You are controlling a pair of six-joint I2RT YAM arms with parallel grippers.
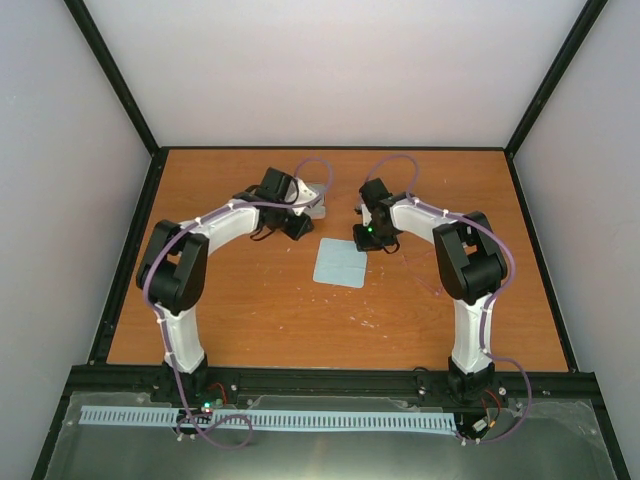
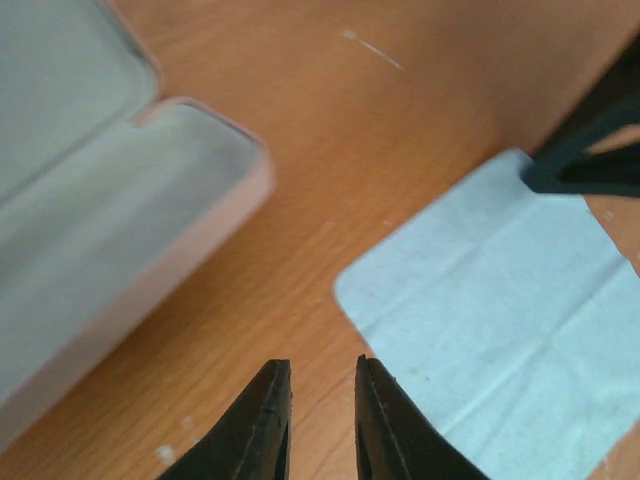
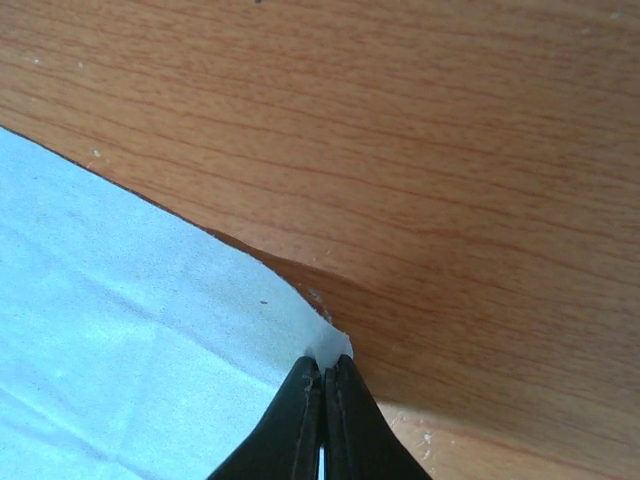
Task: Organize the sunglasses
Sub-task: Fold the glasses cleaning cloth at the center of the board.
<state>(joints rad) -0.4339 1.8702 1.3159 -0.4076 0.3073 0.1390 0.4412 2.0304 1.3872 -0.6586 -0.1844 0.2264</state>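
Two items on bench (image 1: 250,310). Left: open pink case (image 2: 235,185); left fingers (image 2: 270,405) beside it, narrow gap, holding nothing. Centre: blue cloth (image 1: 339,263); right fingers (image 3: 305,405) pinched shut on its corner. Position of sunglasses: cannot tell.

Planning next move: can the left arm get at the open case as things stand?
Probably yes: the case lies open beside the left gripper, bare table between them, the cloth off to the other side.
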